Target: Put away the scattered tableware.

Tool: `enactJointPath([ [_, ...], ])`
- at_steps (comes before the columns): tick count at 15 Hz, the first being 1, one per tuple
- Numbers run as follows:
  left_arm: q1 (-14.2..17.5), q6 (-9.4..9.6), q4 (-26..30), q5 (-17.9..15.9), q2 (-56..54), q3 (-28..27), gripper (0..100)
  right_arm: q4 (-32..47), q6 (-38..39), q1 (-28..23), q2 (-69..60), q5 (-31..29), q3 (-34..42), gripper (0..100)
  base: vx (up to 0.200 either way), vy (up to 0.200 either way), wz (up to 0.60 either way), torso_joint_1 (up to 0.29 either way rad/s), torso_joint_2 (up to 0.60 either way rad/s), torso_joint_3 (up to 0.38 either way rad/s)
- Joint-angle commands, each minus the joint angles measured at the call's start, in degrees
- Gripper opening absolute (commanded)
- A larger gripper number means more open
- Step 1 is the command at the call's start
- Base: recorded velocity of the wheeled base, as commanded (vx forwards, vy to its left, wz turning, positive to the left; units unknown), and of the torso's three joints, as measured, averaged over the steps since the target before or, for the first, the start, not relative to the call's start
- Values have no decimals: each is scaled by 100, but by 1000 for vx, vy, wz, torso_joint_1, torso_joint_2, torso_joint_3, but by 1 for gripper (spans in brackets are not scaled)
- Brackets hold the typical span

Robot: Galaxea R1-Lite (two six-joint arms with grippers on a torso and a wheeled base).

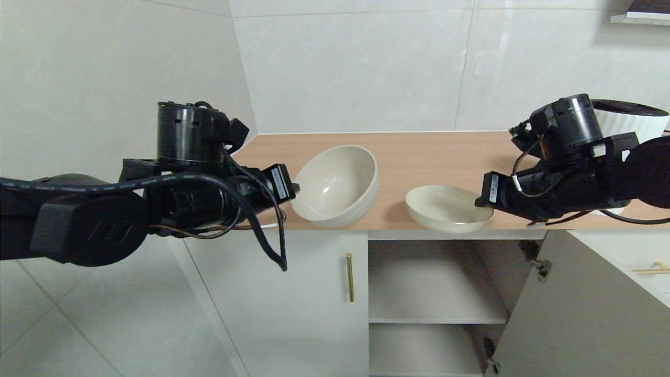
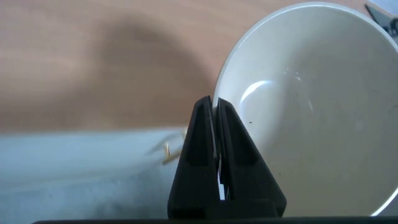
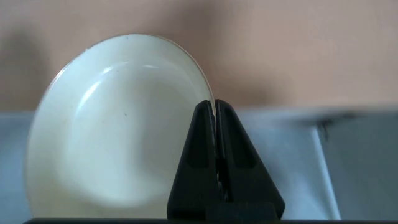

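A large cream bowl (image 1: 337,184) hangs tilted over the wooden counter's (image 1: 419,152) front edge, its rim pinched by my left gripper (image 1: 294,187). In the left wrist view the black fingers (image 2: 202,140) are shut on the bowl (image 2: 311,106) rim. A smaller, shallower cream bowl (image 1: 447,208) hangs over the counter's front edge, and my right gripper (image 1: 484,201) is shut on its right rim. The right wrist view shows its fingers (image 3: 202,140) clamped on that bowl's (image 3: 118,124) rim.
Below the counter an open cabinet (image 1: 434,293) shows two white shelves, its door (image 1: 576,314) swung out to the right. A closed door with a gold handle (image 1: 349,277) is to its left. A white ribbed container (image 1: 636,120) stands at the counter's right end.
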Motion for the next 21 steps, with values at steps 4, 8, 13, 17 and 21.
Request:
enactJointPath([
  [4, -158, 45, 5, -808, -692, 804, 0, -69, -448, 0, -674, 121, 1271, 0, 0, 0, 0, 0, 0, 0],
  [8, -298, 361, 22, -913, -561, 988, 0, -34, -843, 35, -894, 288, 1561, 0, 0, 0, 0, 0, 0, 0],
  [13, -386, 361, 40, -983, -367, 979, 0, -69, -993, 35, -710, 288, 1613, 0, -40, 0, 0, 1, 1, 0],
  [17, -386, 370, 31, -975, -350, 988, 0, -69, -1028, 35, -683, 288, 1613, 0, -100, 0, 0, 7, 2, -1],
  [21, -386, 370, 14, -975, -341, 979, 0, -87, -1010, 18, -481, 262, 1561, 0, 0, 0, 0, 0, 0, 0],
])
